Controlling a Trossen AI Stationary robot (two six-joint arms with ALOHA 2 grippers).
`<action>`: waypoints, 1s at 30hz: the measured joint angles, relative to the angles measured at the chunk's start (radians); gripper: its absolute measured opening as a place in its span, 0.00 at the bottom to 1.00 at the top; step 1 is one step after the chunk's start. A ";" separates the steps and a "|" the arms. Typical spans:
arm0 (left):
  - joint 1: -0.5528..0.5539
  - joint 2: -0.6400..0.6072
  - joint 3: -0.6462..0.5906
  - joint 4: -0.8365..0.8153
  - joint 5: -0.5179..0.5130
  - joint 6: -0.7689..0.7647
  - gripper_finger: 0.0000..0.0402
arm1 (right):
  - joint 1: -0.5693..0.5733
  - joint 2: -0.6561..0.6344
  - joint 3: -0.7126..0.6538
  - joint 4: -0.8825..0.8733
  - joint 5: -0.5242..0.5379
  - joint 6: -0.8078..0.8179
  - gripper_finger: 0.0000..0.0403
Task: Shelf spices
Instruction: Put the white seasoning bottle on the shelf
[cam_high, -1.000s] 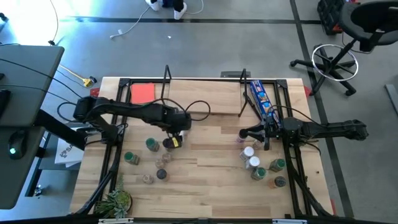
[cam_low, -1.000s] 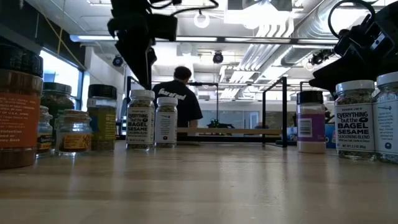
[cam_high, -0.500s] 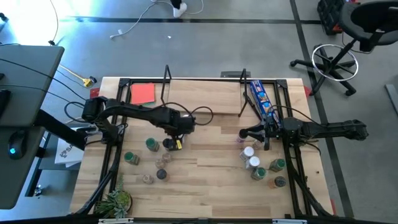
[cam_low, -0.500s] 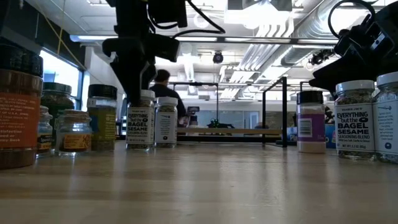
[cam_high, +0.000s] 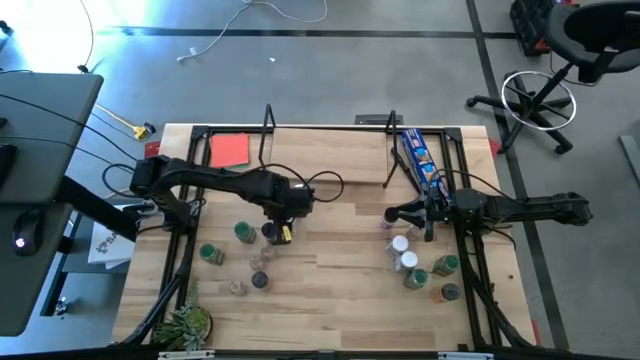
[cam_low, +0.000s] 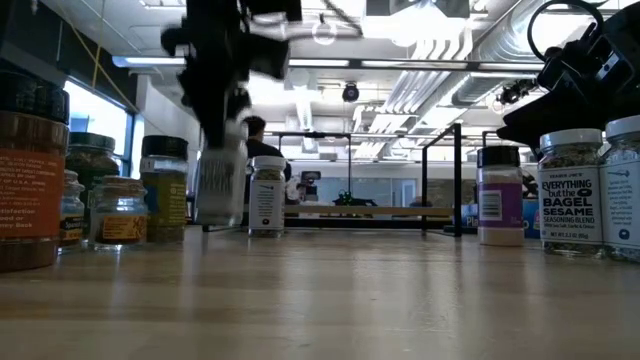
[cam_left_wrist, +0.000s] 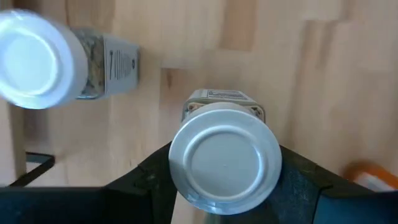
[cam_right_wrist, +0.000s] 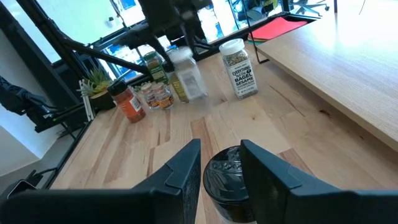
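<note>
Left of table (cam_high: 330, 270) centre, left gripper (cam_left_wrist: 225, 186) is clamped on a white-lidded spice jar (cam_left_wrist: 225, 163), apparently just lifted. Carry it upright, clear of the neighbour jar (cam_left_wrist: 38, 59), to the far shelf (cam_high: 330, 150). Right gripper (cam_right_wrist: 221, 163) hovers just above a dark-lidded jar (cam_right_wrist: 225, 180), fingers apart.

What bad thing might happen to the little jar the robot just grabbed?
The left end effector grips the white-lidded spice jar only at its lid, so the jar might slip and drop onto the table. Another bagel seasoning jar stands close beside it, so a swing could knock that one over. The right end effector waits just above a black-lidded jar.
</note>
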 joint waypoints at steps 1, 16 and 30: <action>-0.005 -0.001 0.041 -0.041 0.000 -0.003 0.47 | 0.000 0.000 0.000 0.000 0.000 0.000 0.27; 0.380 0.015 0.522 -0.147 -0.002 0.331 0.47 | 0.000 0.000 0.000 0.000 0.000 0.000 0.27; 0.756 0.317 0.657 -0.128 0.053 0.718 0.47 | 0.000 0.000 0.000 0.000 0.000 0.000 0.27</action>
